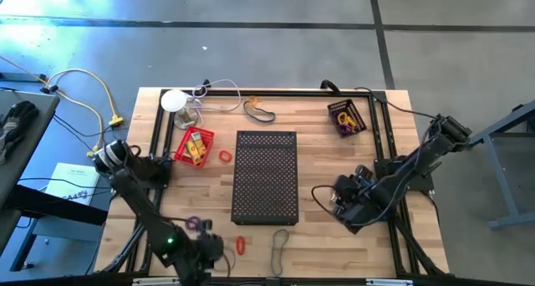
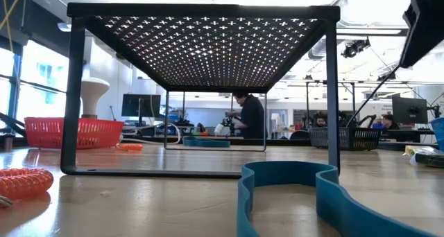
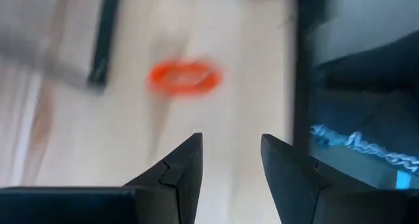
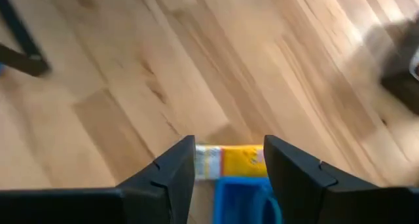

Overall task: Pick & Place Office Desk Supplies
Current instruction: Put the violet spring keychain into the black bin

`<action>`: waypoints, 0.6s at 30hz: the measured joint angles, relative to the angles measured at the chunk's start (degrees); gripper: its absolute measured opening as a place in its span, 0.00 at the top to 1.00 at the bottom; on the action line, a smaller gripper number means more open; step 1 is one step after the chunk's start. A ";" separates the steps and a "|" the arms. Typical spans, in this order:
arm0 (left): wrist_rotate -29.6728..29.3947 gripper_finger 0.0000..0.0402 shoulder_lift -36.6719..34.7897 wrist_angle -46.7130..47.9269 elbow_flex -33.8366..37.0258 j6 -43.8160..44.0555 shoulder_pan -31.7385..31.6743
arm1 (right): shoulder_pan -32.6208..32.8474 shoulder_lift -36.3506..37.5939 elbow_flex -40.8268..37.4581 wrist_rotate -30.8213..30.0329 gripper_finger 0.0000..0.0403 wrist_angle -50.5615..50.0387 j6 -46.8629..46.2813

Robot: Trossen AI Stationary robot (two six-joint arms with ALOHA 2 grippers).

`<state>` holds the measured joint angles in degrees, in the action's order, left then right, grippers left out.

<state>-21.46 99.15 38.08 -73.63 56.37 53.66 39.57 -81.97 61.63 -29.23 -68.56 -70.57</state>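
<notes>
Between right gripper fingers: nothing.

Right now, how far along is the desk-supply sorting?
Looks partly done: the red basket and the black bin each hold some items. In hand: nothing; the right gripper is part open above a yellow packet and a blue bin; the left gripper is open, facing an orange loop. Still loose: a red loop, a purple loop, and bands at the front edge and the back.
</notes>
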 joint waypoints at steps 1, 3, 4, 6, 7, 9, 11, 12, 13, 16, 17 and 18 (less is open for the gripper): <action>1.71 0.63 0.00 3.36 0.00 2.58 -0.35 | 0.22 0.00 0.00 -0.68 0.58 1.03 0.42; 4.47 0.63 -0.12 11.07 0.02 7.61 -0.62 | 0.58 0.00 0.00 -1.83 0.58 3.26 1.69; 5.78 0.63 -0.22 15.11 0.02 9.88 -0.64 | 0.69 0.00 0.00 -2.35 0.58 4.15 2.12; 6.42 0.63 -0.27 23.14 0.04 13.17 -0.60 | 0.72 0.00 -0.01 -2.97 0.58 6.09 3.09; 6.43 0.63 -0.28 25.47 0.36 13.95 -0.61 | 0.68 0.00 -0.02 -3.35 0.58 7.15 3.30; 6.88 0.63 -0.33 26.49 1.47 13.52 -0.71 | 0.68 0.00 -0.02 -4.30 0.58 9.47 4.16; 8.05 0.63 -0.31 26.05 2.50 12.23 -1.56 | 0.68 0.00 -0.02 -5.48 0.58 12.15 6.26; 9.05 0.63 -0.35 25.30 3.12 12.23 -2.17 | 0.68 0.00 -0.02 -5.88 0.58 13.73 7.63; 10.19 0.63 -0.37 24.14 3.92 12.18 -2.85 | 0.68 0.00 -0.02 -5.95 0.58 15.40 9.22; 13.56 0.63 -0.32 23.14 6.27 7.72 -4.69 | 0.68 0.00 -0.02 -5.99 0.58 20.84 14.56; 14.83 0.63 -0.33 22.62 7.12 5.80 -5.35 | 0.68 0.00 -0.02 -5.99 0.58 22.64 16.50; 15.80 0.63 -0.33 22.43 7.79 4.15 -6.13 | 0.68 0.00 -0.02 -5.90 0.58 24.55 18.30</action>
<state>-5.67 98.83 60.51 -65.83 60.52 47.53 40.25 -81.97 61.60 -35.14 -44.00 -52.26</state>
